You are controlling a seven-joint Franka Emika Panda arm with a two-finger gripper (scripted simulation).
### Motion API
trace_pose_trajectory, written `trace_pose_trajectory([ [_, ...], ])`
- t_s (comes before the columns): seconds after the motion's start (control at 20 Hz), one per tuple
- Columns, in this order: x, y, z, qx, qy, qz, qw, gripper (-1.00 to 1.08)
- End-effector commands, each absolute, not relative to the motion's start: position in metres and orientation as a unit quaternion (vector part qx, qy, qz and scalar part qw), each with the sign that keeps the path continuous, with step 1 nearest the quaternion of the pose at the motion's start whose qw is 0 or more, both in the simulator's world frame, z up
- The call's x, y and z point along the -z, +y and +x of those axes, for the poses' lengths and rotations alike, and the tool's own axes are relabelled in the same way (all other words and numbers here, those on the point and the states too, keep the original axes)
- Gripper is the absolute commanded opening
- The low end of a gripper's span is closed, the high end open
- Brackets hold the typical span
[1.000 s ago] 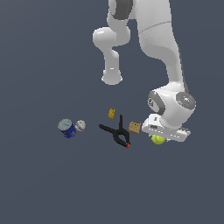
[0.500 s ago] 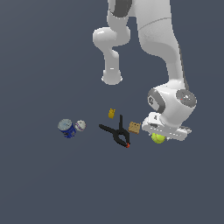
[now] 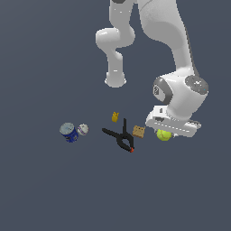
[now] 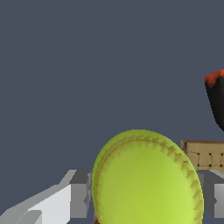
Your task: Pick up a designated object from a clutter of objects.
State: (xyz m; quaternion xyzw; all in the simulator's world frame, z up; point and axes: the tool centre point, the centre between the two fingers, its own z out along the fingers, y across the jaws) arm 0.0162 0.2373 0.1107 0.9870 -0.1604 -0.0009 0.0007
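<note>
End effector [image 4: 144, 192] pinching tennis ball [image 3: 164, 134] btwn 2 fingers [image 4: 78, 194]; tan cube [image 3: 138, 131] just beside, at ball's 9 o'clock.

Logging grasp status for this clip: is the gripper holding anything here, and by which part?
The tennis ball sits between the gripper fingers, one at each side of its widest part. Whether they actually press on it cannot be told.

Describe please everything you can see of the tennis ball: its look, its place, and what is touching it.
The tennis ball is yellow-green and fuzzy-looking, with a raised, stitched-looking seam curving near its edge. In the wrist view it fills the space between the two grey fingers of the claw, one on each side; whether they press it cannot be told. In the exterior view it sits half hidden under the robot's white hand, beside the tan cube. The ball's underside is not visible.
</note>
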Motion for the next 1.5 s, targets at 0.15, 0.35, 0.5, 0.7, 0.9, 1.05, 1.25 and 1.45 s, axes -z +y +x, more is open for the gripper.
trace_pose_trajectory([
  [0.15,-0.166,0.226,0.008,0.000,-0.160,0.987,0.000,-1.00],
  [0.35,-0.212,0.217,0.000,0.000,-0.160,0.987,0.000,-1.00],
  [0.5,-0.249,0.210,-0.006,0.000,-0.160,0.987,0.000,-1.00],
  [0.7,-0.296,0.201,-0.013,0.000,-0.160,0.987,-0.001,-1.00],
  [0.9,-0.340,0.193,-0.019,0.000,-0.160,0.987,-0.001,-1.00],
  [1.05,-0.369,0.187,-0.023,0.000,-0.160,0.987,-0.001,-1.00],
  [1.25,-0.400,0.181,-0.026,0.000,-0.160,0.987,-0.001,-1.00],
  [1.45,-0.421,0.177,-0.028,0.000,-0.161,0.987,0.000,-1.00],
])
